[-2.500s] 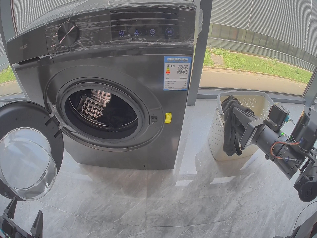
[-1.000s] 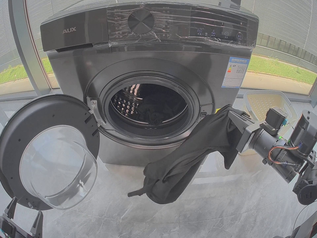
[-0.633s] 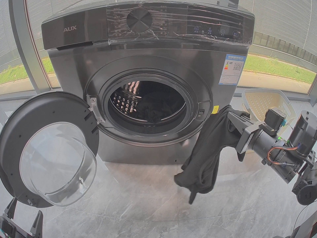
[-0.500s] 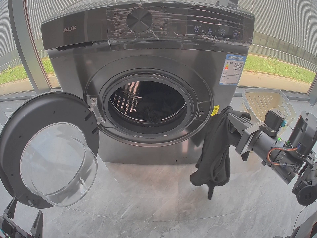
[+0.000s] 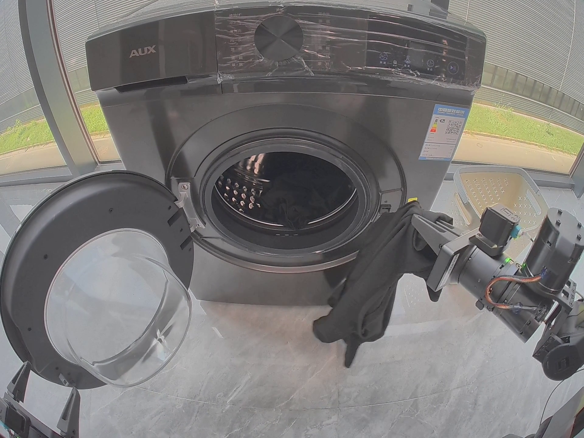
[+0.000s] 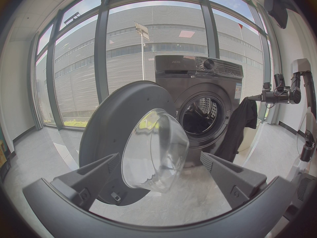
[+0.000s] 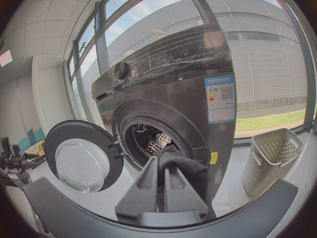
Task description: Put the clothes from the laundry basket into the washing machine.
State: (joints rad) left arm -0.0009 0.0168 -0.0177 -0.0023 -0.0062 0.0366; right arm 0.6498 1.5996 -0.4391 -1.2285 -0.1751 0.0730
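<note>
The washing machine stands with its door swung open to the left and dark clothes in the drum. The laundry basket sits beside it, behind my right arm. My right gripper reaches level beside the opening, fingers pinching a black garment that hangs toward the floor. My left gripper rests low by the door, fingers spread.

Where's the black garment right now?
In the head view, the black garment hangs from the right gripper on the right, just right of the drum opening, left of the laundry basket.
</note>
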